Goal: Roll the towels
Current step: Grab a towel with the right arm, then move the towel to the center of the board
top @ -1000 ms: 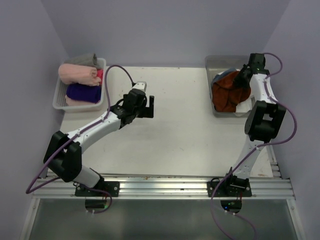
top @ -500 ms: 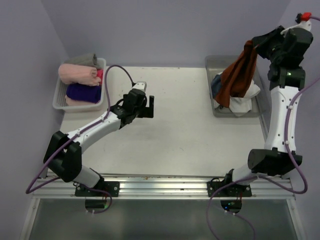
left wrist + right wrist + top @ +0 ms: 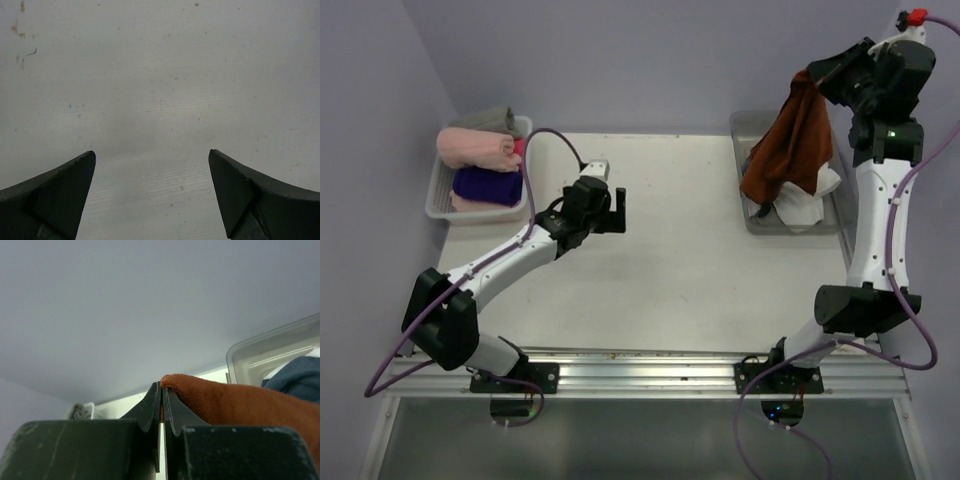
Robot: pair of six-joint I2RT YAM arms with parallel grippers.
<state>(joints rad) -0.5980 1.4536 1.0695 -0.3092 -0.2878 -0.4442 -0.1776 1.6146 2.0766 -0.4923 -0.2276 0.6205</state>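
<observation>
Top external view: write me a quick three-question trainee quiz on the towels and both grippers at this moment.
1. True or false: the right gripper is shut on the rust-brown towel.
2. The left gripper is: A) open above the table; B) shut on a blue towel; C) holding a pink roll.
3. Fill in: the white towel lies in the ___.
Key: 1 true; 2 A; 3 grey tray.

Open tabletop (image 3: 700,250) between basket (image 3: 432,200) and bin (image 3: 760,116); hanging rust-brown towel (image 3: 790,140) screens the bin
</observation>
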